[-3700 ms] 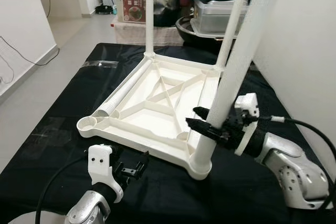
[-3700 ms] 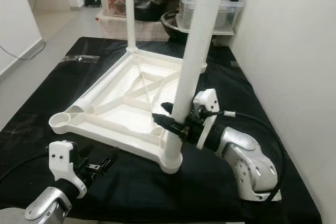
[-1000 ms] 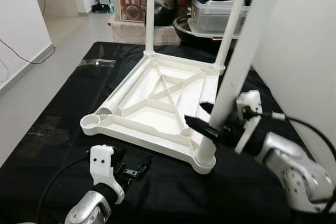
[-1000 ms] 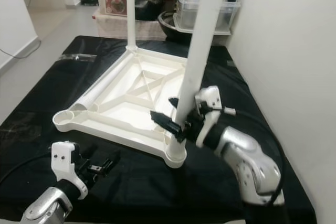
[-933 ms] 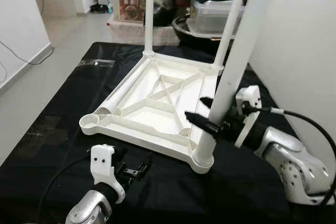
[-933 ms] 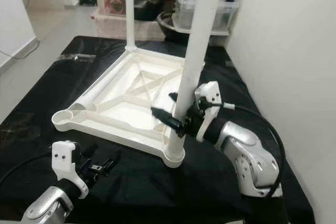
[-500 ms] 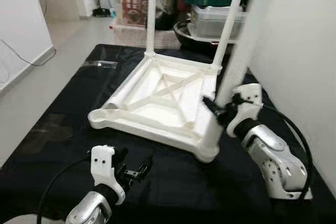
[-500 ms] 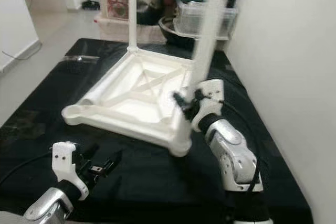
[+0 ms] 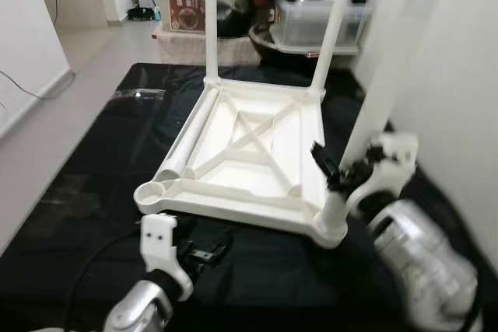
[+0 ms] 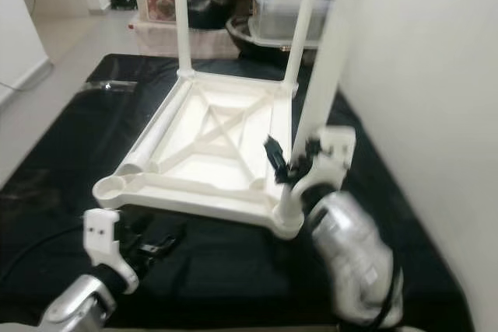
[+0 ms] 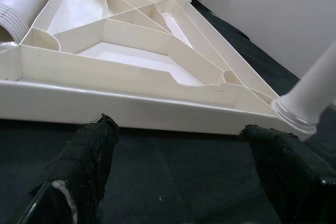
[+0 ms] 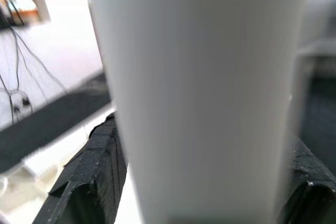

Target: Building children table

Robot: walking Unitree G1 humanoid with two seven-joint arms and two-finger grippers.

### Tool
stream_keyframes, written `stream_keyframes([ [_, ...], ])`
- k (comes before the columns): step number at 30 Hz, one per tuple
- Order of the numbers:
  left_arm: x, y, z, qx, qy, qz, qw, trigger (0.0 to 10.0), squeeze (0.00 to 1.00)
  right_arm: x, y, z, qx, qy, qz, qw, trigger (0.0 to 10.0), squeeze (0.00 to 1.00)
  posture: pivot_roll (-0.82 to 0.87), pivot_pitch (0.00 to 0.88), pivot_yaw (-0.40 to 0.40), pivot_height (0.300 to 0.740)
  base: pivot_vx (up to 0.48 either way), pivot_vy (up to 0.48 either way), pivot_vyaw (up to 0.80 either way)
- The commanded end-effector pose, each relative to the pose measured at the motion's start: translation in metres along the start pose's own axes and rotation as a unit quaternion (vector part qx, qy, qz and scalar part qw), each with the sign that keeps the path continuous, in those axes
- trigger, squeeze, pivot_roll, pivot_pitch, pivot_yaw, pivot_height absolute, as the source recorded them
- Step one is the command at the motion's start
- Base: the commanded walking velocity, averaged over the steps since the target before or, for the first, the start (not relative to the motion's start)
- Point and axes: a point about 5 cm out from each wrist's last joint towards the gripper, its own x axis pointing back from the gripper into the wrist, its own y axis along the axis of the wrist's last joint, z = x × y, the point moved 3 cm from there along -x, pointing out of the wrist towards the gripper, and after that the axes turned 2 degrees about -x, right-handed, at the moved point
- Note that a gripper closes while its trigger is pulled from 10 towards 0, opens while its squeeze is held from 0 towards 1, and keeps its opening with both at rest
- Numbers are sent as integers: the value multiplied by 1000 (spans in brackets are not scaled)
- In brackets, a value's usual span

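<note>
Tabletop [image 9: 257, 153] shifted; right claw [image 9: 336, 174] apparently grips leg [image 9: 387, 87].

Black-covered table [image 9: 93, 161] before us.
On it we see the white tabletop [image 9: 249, 153] lying upside down, legs up.

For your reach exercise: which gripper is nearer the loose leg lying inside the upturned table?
Left. The left gripper hovers just before the loose leg's open end; the right gripper grips the standing leg across the table.
</note>
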Motion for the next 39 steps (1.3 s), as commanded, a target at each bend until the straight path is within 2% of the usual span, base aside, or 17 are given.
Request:
stream_keyframes([
  [1, -1, -2, -2, 3, -3, 5, 1000, 10000, 0, -2, 1, 5, -12, 62, 15, 998, 10000, 0, 112, 0, -75, 740, 0, 0, 0],
  [6, -2, -2, -3, 7, 0, 1, 1000, 10000, 0, 6, 10, 17, 7, 200, 13, 980, 10000, 0, 119, 0, -85, 740, 0, 0, 0],
  [7, -3, -1, -3, 8, 0, -2, 1000, 10000, 0, 11, 4, 24, 21, 265, 29, 963, 6549, 0, 124, 0, -91, 740, 0, 0, 0],
  [8, -4, 0, -4, 8, -1, -4, 1000, 10000, 0, 13, -7, 29, 20, 311, 53, 949, 235, 0, 126, 0, -93, 740, 0, 0, 0],
  [9, -5, 0, -4, 8, -2, -5, 1000, 10000, 0, 14, -18, 32, 18, 336, 74, 939, 0, 0, 127, 0, -93, 740, 0, 0, 0],
  [16, -4, 0, -4, 7, -2, -3, 1000, 10000, 0, -6, -39, 15, 5, 251, 106, 962, 0, 0, 134, 0, -97, 740, 0, 0, 0],
  [17, -4, 0, -3, 7, -1, -3, 1000, 10000, 0, -24, -46, -15, -8, 91, 120, 989, 0, 0, 128, 0, -95, 740, 0, 0, 0],
  [18, -4, 0, -3, 7, -1, -3, 1000, 10000, 0, -24, -46, -15, -8, 91, 120, 989, 0, 0, 128, 0, -95, 740, 0, 0, 0],
  [19, -3, 0, -3, 8, -1, -3, 1000, 10000, 0, -28, -54, -42, -15, -47, 135, 990, 0, 0, 124, 0, -93, 740, 0, 0, 0],
  [22, -3, 0, -3, 11, -2, -2, 1000, 10000, 0, 1, -74, -81, -45, -302, 144, 941, 0, 0, 124, 0, -89, 740, 0, 0, 0],
  [27, -2, 0, -3, 11, -4, 1, 1000, 10000, 0, 31, -86, -66, -65, -365, 138, 918, 0, 0, 107, 0, -67, 740, 0, 0, 0],
  [28, -1, -1, -3, 10, -8, 7, 1000, 10000, 0, 28, -85, -27, -77, -291, 131, 945, 10000, 0, 100, 0, -60, 740, 0, 0, 0],
  [34, -1, -1, -4, 10, -14, 10, 1000, 10000, 0, 20, -75, -5, -77, -224, 104, 966, 10000, 0, 100, 0, -60, 740, 0, 0, 0],
  [35, -2, -2, -4, 11, -15, 10, 1000, 10000, 0, 15, -69, -5, -91, -200, 100, 971, 10000, 1000, 91, 0, -56, 740, 0, 0, 0],
  [37, -3, -2, -5, 12, -17, 10, 1000, 10000, 0, 7, -58, -10, -85, -160, 92, 979, 10000, 1000, 92, 0, -62, 740, 0, 0, 0],
  [38, -4, -2, -6, 13, -18, 9, 1000, 10000, 0, -2, -42, -13, -98, -103, 81, 986, 10000, 0, 95, 0, -66, 740, 0, 0, 0],
  [39, -5, -2, -6, 14, -18, 8, 1000, 10000, 0, -8, -23, -12, -96, -42, 60, 993, 10000, 0, 95, 0, -66, 740, 0, 0, 0],
])
